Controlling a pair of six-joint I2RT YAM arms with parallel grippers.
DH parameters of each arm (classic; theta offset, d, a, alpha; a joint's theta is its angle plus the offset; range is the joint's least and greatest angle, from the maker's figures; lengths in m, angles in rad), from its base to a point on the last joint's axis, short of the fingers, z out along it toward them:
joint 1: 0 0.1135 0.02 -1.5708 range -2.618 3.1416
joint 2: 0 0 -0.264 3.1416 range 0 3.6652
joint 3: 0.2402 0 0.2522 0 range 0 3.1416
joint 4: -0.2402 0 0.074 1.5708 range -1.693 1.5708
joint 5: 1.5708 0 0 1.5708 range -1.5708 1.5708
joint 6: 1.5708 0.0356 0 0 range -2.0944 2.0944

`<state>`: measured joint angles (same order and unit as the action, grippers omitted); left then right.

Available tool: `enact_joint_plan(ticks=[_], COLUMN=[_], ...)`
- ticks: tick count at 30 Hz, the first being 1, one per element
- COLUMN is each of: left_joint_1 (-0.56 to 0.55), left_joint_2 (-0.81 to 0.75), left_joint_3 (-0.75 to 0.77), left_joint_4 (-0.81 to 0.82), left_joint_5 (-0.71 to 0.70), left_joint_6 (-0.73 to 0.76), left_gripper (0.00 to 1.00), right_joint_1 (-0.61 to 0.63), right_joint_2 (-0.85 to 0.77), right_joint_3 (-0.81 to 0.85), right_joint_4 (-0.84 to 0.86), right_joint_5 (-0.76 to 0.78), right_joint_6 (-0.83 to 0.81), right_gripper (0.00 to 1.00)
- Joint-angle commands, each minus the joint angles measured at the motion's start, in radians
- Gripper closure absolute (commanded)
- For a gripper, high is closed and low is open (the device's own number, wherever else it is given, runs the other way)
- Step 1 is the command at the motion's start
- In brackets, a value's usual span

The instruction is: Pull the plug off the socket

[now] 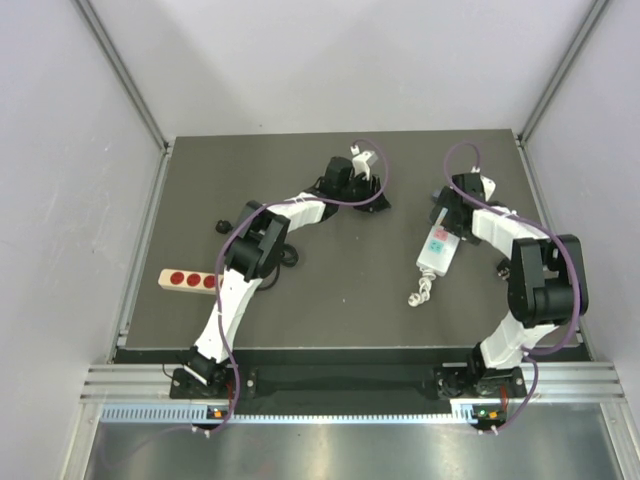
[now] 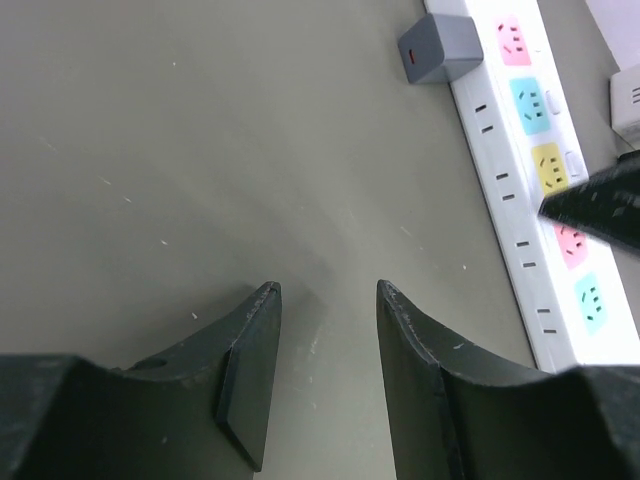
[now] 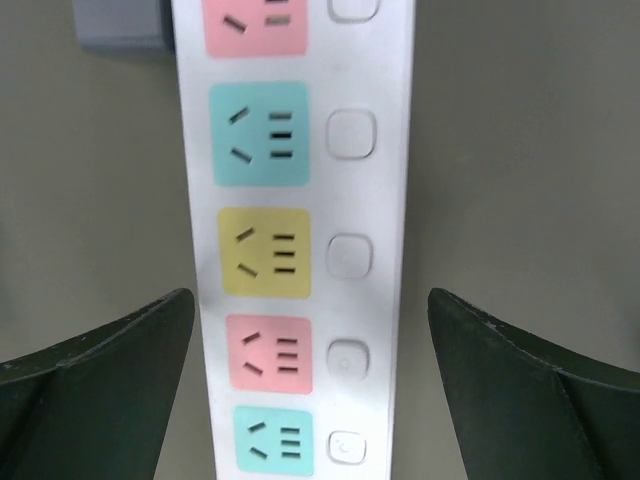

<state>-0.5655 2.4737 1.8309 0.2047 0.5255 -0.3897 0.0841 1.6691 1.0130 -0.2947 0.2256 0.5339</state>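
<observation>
The socket is a long white power strip [image 1: 439, 247] with pink, cyan and yellow outlet faces, lying right of centre with its short coiled cord [image 1: 420, 292] toward me. A grey plug [image 2: 438, 47] with a small red mark sits against the strip's [image 2: 520, 190] long side near its far end. It also shows in the right wrist view [image 3: 122, 25]. My right gripper [image 3: 310, 295] is open, its fingers straddling the strip [image 3: 300, 200] over the pink face, not touching it. My left gripper [image 2: 328, 290] is open and empty above bare table left of the strip.
A beige strip with red round spots [image 1: 187, 279] lies at the left edge, partly under my left arm. A small white block [image 2: 626, 95] sits beyond the strip. A small black item [image 1: 222, 224] lies at the left. Grey walls enclose the dark table [image 1: 340, 300].
</observation>
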Motion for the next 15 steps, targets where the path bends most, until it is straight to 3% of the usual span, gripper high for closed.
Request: enact_joint_plan(ticks=[1, 15], left_joint_1=[0.007, 0.009], left_joint_2=[-0.094, -0.091], left_joint_3=[0.016, 0.021], left_joint_4=[0.004, 0.018], left_joint_5=[-0.001, 0.014], left_joint_6=[0.023, 0.006], left_gripper=[0.52, 0.52], right_joint_1=[0.048, 0.078], right_joint_2=[-0.009, 0.047], right_joint_3=[0.045, 0.078], right_joint_4=[-0.038, -0.08], right_joint_5=[0.03, 0.124], right_joint_6=[-0.008, 0.026], right_gripper=[0.0, 0.03])
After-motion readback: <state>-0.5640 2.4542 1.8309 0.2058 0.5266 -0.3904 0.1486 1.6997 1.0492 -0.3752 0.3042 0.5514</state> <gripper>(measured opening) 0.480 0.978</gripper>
